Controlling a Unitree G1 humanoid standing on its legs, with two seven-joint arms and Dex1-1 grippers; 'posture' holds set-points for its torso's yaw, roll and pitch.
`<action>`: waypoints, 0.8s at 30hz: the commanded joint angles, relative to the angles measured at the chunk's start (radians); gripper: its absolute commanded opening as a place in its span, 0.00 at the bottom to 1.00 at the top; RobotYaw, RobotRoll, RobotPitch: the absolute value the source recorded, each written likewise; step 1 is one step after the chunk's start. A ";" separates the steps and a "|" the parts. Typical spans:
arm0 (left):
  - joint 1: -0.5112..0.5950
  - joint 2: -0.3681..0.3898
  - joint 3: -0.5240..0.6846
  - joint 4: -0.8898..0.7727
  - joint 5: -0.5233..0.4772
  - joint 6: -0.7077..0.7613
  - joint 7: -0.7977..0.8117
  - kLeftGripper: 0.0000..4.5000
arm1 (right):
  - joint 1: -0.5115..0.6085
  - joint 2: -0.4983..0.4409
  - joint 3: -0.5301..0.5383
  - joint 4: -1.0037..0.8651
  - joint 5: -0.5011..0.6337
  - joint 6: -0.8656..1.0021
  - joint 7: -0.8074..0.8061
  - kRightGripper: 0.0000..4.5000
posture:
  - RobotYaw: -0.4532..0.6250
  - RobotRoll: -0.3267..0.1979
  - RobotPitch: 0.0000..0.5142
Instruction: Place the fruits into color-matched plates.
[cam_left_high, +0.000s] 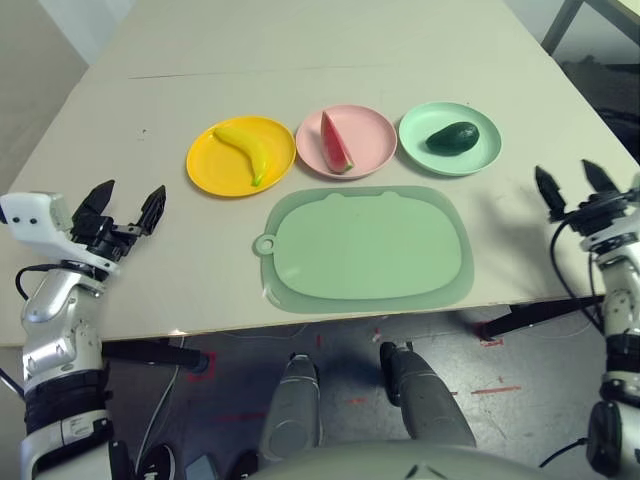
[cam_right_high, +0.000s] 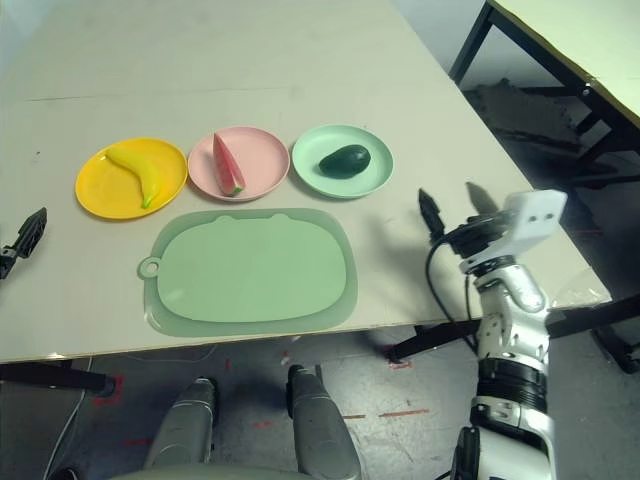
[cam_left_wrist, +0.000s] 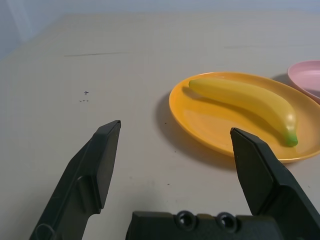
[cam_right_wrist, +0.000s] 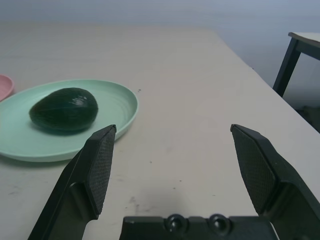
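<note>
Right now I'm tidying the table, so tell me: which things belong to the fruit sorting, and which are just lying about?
Job:
banana on yellow plate
watermelon on pink plate
avocado on green plate

Lying about:
green mat, nothing on it

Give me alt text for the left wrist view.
A curved yellow toy banana lies in a round yellow plastic plate on a beige table. The left gripper points toward it, its black jaws open and empty.
</note>
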 joint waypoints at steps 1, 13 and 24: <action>0.039 -0.004 0.041 -0.033 -0.019 0.023 0.025 0.99 | -0.020 -0.016 0.014 0.097 -0.008 -0.028 0.060 1.00 | 0.41 0.62 0.49; 0.068 0.007 0.068 -0.072 -0.025 0.047 0.048 0.99 | -0.012 0.067 0.094 -0.011 -0.030 -0.028 0.068 1.00 | 0.45 0.62 0.52; 0.031 -0.002 0.034 -0.062 -0.013 0.042 0.035 0.99 | 0.088 0.075 0.044 -0.129 0.015 0.034 0.005 1.00 | 0.44 0.62 0.53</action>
